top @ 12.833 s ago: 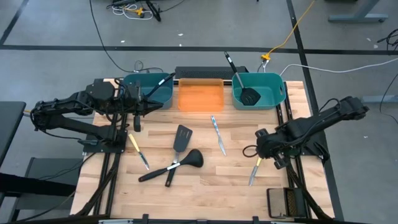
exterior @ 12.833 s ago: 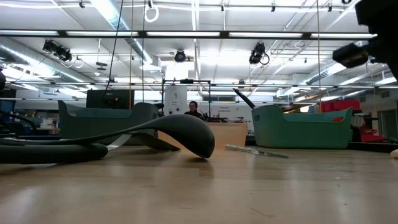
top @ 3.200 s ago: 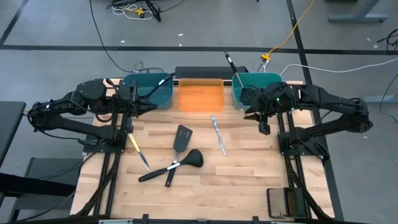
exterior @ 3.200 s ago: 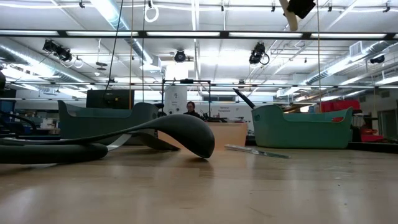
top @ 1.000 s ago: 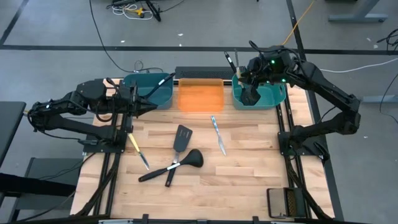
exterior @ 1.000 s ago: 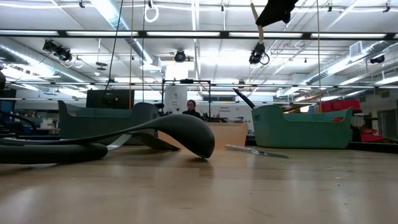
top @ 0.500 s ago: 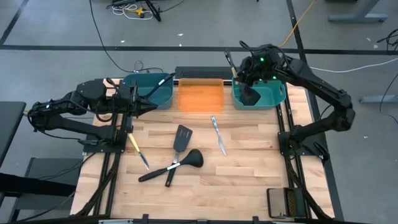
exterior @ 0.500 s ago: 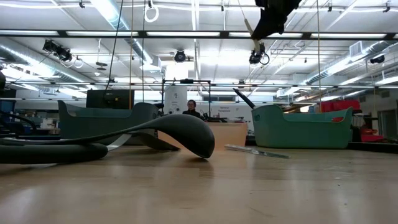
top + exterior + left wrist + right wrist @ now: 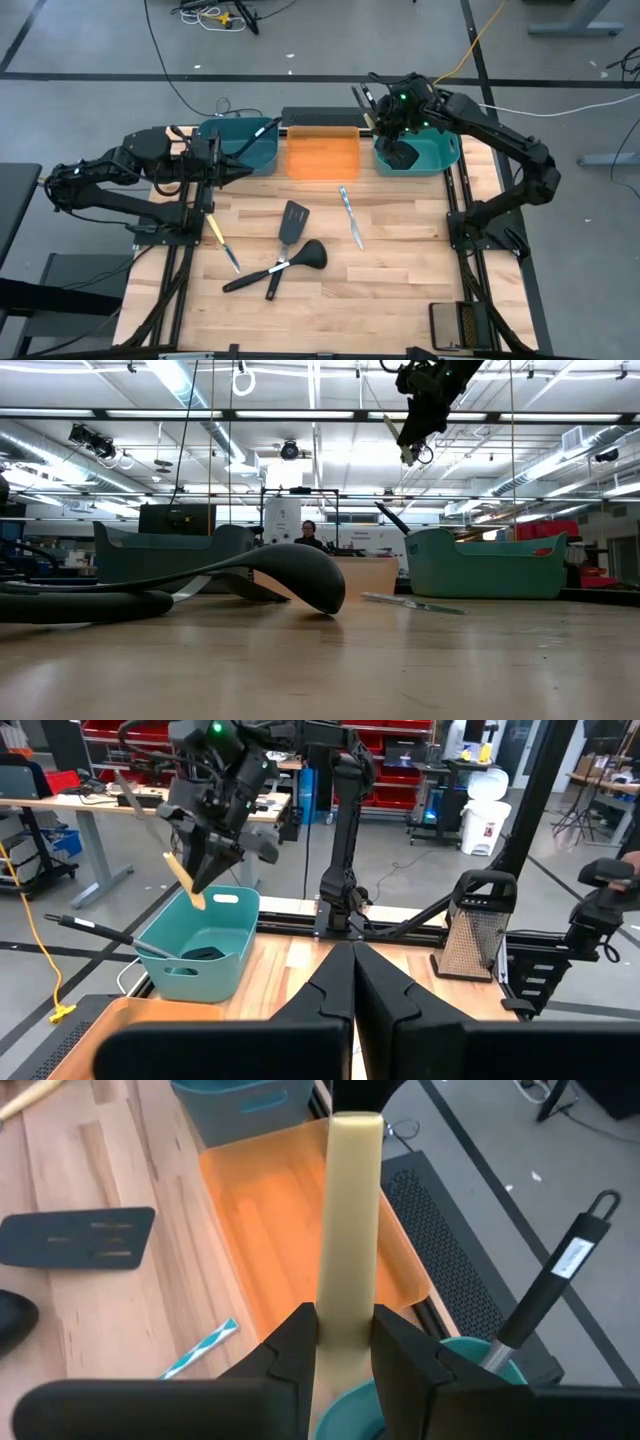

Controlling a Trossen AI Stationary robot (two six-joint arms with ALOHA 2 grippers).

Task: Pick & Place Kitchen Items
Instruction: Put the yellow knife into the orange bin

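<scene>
Right gripper (image 9: 340, 1342): raised above the right teal bin (image 9: 435, 150), at its rim toward the orange bin (image 9: 322, 152). It is clenched on a yellow-handled knife (image 9: 345, 1220); the pale handle is seen in the right wrist view, the blade being beyond its far end. From the left wrist view the handle is seen slanting down from the gripper over the bin.

Left gripper (image 9: 352, 982): clenched and empty, held at the table's left edge beside the left teal bin (image 9: 240, 145).

Right teal bin contents: one black spatula (image 9: 400, 152), its handle projecting over the rim. A tag on the handle is seen in the right wrist view; its writing is too small to read.

Left teal bin contents: one dark handle is seen leaning out; the utensil's head is hidden, so its kind cannot be told.

On the table (image 9: 400, 290):
- a second yellow-handled knife (image 9: 222, 243), near the left edge;
- a slim knife with a patterned handle (image 9: 351, 217), mid-table;
- a black slotted spatula (image 9: 292, 222);
- a black ladle (image 9: 305, 256), its handle crossing the spatula's handle.

No brand marks are legible.
</scene>
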